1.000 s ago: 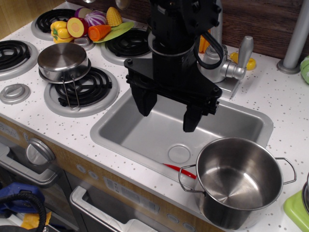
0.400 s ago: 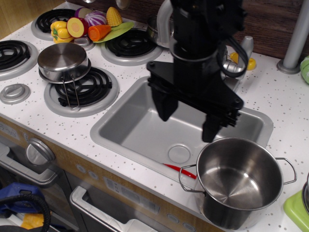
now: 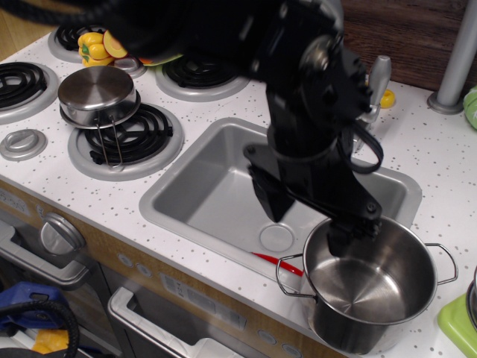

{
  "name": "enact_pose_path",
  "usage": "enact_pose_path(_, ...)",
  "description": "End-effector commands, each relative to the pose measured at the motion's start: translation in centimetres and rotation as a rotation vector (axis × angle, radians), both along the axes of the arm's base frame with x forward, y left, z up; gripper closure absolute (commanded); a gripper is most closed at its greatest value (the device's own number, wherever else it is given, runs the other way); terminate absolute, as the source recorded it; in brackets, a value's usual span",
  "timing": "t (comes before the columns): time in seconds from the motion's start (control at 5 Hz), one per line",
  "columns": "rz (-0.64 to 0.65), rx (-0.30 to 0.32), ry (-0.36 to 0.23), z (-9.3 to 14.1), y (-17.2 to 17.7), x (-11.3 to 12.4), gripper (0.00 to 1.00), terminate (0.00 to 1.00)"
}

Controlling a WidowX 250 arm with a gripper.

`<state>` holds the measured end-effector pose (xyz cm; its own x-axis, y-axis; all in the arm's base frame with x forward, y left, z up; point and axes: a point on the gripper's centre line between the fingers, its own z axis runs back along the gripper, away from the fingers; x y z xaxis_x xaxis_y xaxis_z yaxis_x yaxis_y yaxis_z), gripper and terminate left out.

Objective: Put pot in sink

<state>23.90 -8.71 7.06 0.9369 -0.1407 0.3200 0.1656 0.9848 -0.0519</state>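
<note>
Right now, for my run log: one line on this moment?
pincer: open, straddling pot rim | pot: on counter, not gripped | sink: no pot

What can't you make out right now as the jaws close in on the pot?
Single view only.
- gripper: one finger is over the pot rim; contact unclear.
- sink: the arm hides its back and right part.
- red object at the sink's front edge: partly behind the pot, so I can't identify it.
</note>
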Motion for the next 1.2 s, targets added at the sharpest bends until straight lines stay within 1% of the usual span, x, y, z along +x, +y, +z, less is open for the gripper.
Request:
enact_pose_path(0.0, 0.003, -0.113, -0.063, -2.1, -0.5, 1.6, 0.0, 0.0)
enact_pose_path(0.2, 0.005, -0.17, -0.069, -3.4, -0.7, 2.0, 1.0, 0.0)
enact_pose_path(0.6, 0.013, -0.165, -0.041, -2.1, -1.0, 2.8, 1.0, 0.0)
enact_pose_path(0.8, -0.01, -0.11, -0.021, -0.5, -0.1, 3.5, 1.0, 0.0)
enact_pose_path(1.0, -0.073, -0.036, -0.008, 1.1, 1.6, 5.1, 1.0, 0.0)
